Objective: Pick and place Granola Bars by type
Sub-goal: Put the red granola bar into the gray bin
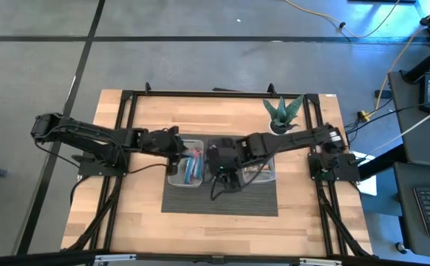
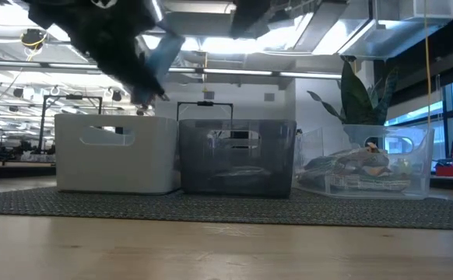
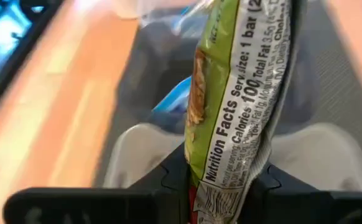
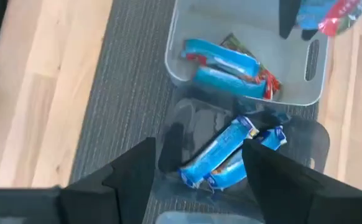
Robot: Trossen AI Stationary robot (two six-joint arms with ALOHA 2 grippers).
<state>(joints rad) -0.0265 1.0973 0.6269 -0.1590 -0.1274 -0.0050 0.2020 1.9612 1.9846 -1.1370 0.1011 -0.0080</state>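
Your left gripper (image 3: 227,186) hangs above the white bin (image 1: 186,171), its fingers (image 3: 280,193) pinched tight on a green-and-silver granola bar (image 3: 240,93) that stands up between them, nutrition panel facing the wrist camera. The bar's lower end is caught between the fingers; the rest rises clear of them.

Your right gripper (image 4: 196,168) hovers over the dark middle bin (image 4: 243,143), next to the white bin, fingers (image 4: 137,171) spread wide with nothing between them. Directly below them, two blue bars (image 4: 227,155) lie on the floor of that bin, side by side and apart from the fingers. More blue bars (image 4: 221,65), with a bit of red and green wrapper among them, lie in the white bin beside it.

On the far side of the dark bin from the white one, a clear bin (image 2: 366,167) holds a loose pile of mixed bars (image 2: 359,167). All three bins stand in a row on a grey ribbed mat (image 1: 219,201) in the middle of the wooden counter (image 1: 141,214). A spiky green potted plant (image 1: 283,114) stands behind the clear bin, near the counter's back edge.

Beyond the counter you see a grey floor, cables and desks to one side, and in the low view an open hall with bright ceiling lights and windows.
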